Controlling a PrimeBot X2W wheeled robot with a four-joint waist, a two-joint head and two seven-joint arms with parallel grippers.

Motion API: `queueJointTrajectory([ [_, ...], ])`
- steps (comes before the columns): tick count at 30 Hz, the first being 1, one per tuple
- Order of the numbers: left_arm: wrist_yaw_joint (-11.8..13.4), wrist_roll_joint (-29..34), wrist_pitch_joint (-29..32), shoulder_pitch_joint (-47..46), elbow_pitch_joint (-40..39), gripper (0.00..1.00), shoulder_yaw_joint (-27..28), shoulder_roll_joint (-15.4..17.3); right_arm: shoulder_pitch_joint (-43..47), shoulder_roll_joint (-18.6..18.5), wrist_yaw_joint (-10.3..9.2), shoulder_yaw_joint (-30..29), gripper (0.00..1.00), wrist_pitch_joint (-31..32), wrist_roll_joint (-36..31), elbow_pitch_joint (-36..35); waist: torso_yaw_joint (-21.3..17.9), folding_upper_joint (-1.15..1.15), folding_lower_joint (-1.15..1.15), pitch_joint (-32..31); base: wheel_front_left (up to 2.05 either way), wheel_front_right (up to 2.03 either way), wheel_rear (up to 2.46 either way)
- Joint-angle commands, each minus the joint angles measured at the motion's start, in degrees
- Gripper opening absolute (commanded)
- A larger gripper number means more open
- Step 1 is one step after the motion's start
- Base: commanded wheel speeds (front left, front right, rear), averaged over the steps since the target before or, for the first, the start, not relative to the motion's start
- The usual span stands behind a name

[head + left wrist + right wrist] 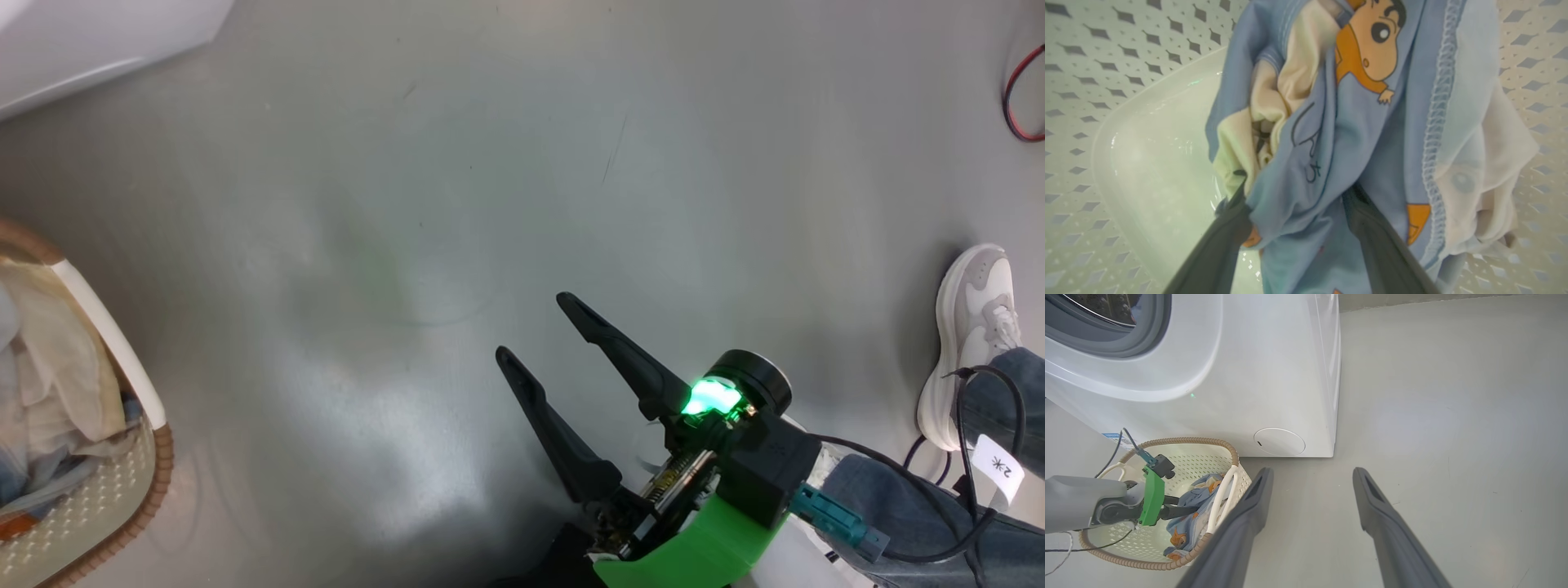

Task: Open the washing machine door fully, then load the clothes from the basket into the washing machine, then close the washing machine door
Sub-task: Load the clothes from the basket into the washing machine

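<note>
The clothes (1339, 134), light blue cartoon-print fabric with cream cloth, lie bunched in the basket (1180, 442). The basket sits at 8 o'clock in the right wrist view, just before the washing machine (1241, 375). The left pincer (1298, 196) stands apart, straddling the blue fabric. The right pincer (1312, 473) hangs apart over the floor (1453, 416). A person's shoe (976, 327) shows at 3 o'clock in the head view.

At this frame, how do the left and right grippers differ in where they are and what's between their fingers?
The left gripper is down inside the basket; the right gripper hangs over the bare floor, outside the basket. The left gripper's fingers straddle the clothes; nothing lies between the right gripper's fingers. Shared: both stand wide open, with long dark fingers.
</note>
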Motion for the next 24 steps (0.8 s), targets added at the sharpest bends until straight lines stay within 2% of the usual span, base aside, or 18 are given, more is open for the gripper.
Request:
queueJointTrajectory([
  [1, 0.1, -0.6, 0.14, -0.02, -0.92, 1.0, 1.47, 1.82, 2.43, -0.28, 0.09, 0.93, 1.0, -0.27, 0.71, -1.37, 0.04, 0.0, 0.0, 0.3, 0.0, 0.0, 0.0],
  [6, -0.09, -0.09, -0.31, -0.58, -2.01, 1.0, 0.54, 1.7, 2.91, -0.28, 0.09, 0.79, 1.0, -0.27, 0.63, -2.03, 0.1, 0.0, 0.0, 0.99, 0.0, 0.0, 0.0],
  [7, -0.15, 0.07, -0.56, -0.68, -2.07, 0.93, 0.35, 1.73, 2.99, -0.28, 0.09, 0.73, 1.0, -0.27, 0.61, -2.14, 0.07, 0.0, 0.0, 1.09, 0.0, 0.0, 0.0],
  [8, -0.21, 0.33, -1.0, -0.81, -2.18, 0.62, 0.11, 1.79, 3.06, -0.28, 0.09, 0.66, 1.0, -0.27, 0.6, -2.23, 0.06, 0.0, 0.0, 1.2, 0.0, 0.0, 0.0],
  [9, -0.25, 0.61, -1.45, -0.94, -2.18, 0.4, -0.1, 1.83, 3.12, -0.28, 0.09, 0.59, 1.0, -0.27, 0.59, -2.32, 0.03, 0.0, 0.0, 1.28, 0.0, 0.0, 0.0],
  [10, -0.33, 0.96, -1.82, -1.02, -2.14, 0.06, -0.44, 1.91, 3.18, -0.28, 0.09, 0.53, 1.0, -0.27, 0.56, -2.37, 0.0, 0.0, 0.0, 1.32, 0.0, 0.0, 0.0],
  [11, -0.4, 1.29, -2.18, -1.08, -2.04, 0.0, -0.79, 1.97, 3.23, -0.28, 0.09, 0.49, 1.0, -0.27, 0.55, -2.38, -0.05, 0.0, 0.0, 1.31, 0.0, 0.0, 0.0],
  [19, -0.32, 0.5, -5.32, 0.21, -0.86, 0.0, -0.41, 1.68, 3.38, -0.28, 0.09, 0.25, 1.0, -0.27, 1.09, -1.3, -0.64, 0.0, 0.0, -0.7, 0.0, 0.0, 0.0],
  [24, -0.61, -0.45, -8.43, 1.7, -2.28, 0.0, -0.58, -0.36, 3.74, -0.28, 0.09, -2.42, 1.0, -0.27, 0.63, 0.5, 2.4, 0.0, 0.0, -4.28, 0.0, 0.0, 0.0],
])
